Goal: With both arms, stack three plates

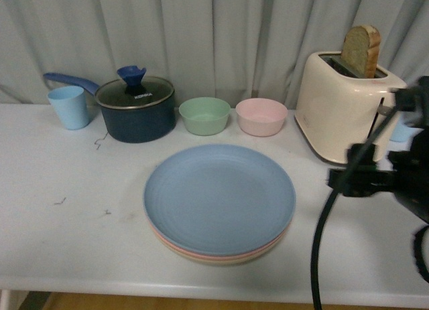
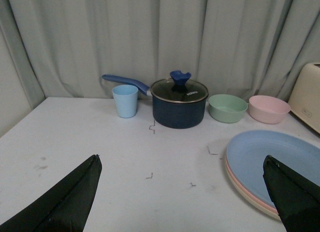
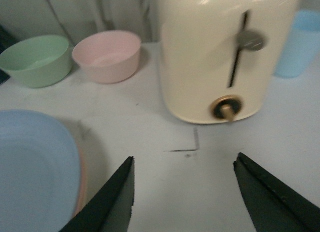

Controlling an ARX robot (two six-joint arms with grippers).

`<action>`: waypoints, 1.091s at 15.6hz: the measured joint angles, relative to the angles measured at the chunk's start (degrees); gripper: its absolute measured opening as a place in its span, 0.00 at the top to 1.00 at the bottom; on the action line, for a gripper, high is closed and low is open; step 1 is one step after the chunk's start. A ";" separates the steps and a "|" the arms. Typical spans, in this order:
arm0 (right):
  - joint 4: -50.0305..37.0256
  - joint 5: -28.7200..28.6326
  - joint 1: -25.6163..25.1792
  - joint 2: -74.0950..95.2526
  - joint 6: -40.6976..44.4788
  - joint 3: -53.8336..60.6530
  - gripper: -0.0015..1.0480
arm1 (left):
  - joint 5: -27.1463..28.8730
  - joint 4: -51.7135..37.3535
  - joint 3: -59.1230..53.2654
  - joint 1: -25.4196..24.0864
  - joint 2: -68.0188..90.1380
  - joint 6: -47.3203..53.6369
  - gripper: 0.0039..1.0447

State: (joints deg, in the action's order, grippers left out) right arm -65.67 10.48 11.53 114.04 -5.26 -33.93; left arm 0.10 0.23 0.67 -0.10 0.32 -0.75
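Well apart from both arms' fingers (image 3: 112, 204), stacked plates (image 1: 219, 196) lie.

Three stacked plates (image 1: 219, 199), two bowls (image 1: 204, 115), two blue cups (image 1: 68, 106), one pot (image 1: 136, 109), one toaster (image 1: 342, 106).

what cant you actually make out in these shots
- Lower plates: under the blue plate only thin pink and beige rims show in the front view; their faces are hidden.
- Left arm: out of the front view; the left wrist view shows just the open left claw.
- Right claw: blurred in the front view and crossed by a black cable.
- Toaster: blurred, top cut off in the right wrist view.
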 joint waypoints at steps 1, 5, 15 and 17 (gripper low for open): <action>-6.08 -0.24 -1.51 -4.15 2.16 3.78 0.53 | -0.09 0.00 0.00 0.07 0.00 0.00 0.06; -7.45 -3.63 -4.13 -18.14 4.35 16.33 0.95 | -0.07 -0.02 0.00 0.07 0.00 -0.02 0.06; 9.42 -10.12 -11.87 -52.83 4.90 28.87 0.98 | -0.11 -0.02 0.00 0.07 0.00 0.00 0.06; 15.74 -10.29 -11.85 -60.00 4.90 31.26 0.98 | -0.07 -0.02 0.00 0.07 0.00 -0.02 0.06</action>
State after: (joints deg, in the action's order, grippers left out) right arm -49.93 0.19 -0.32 54.04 -0.36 -2.68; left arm 0.03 0.21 0.67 -0.03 0.32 -0.78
